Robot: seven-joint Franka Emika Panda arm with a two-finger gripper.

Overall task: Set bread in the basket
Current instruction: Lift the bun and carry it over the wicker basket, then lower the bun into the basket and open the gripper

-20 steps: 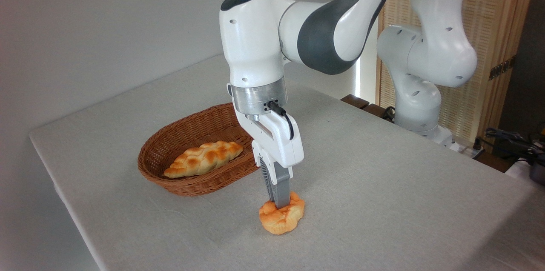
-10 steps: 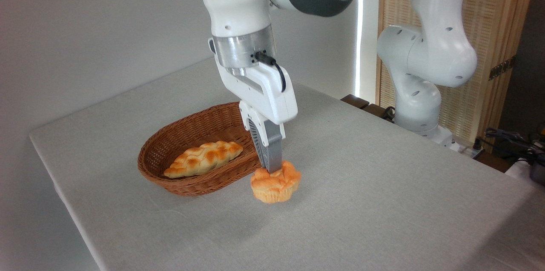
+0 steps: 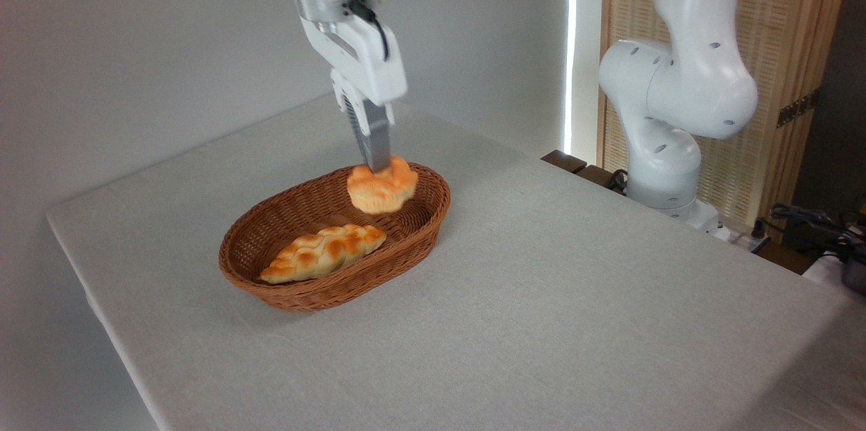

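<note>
One oval brown wicker basket [image 3: 419, 236] is sitting on the grey table [image 3: 575, 309], holding one long braided loaf [image 3: 323, 252]. One round bread [image 3: 381, 188], orange cracked dome over a paler ridged base, is hanging above the basket's far end. The gripper [image 3: 377, 164] is pinching its top, jaws narrowed onto it.

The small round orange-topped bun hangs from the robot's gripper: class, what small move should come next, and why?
Probably a short lowering, then release. The gripper is shut on the small round orange-topped bun, which hangs above the right end of the oval brown wicker basket, clear of the long braided golden loaf lying further left. Dropping from this height might let it bounce out.
</note>
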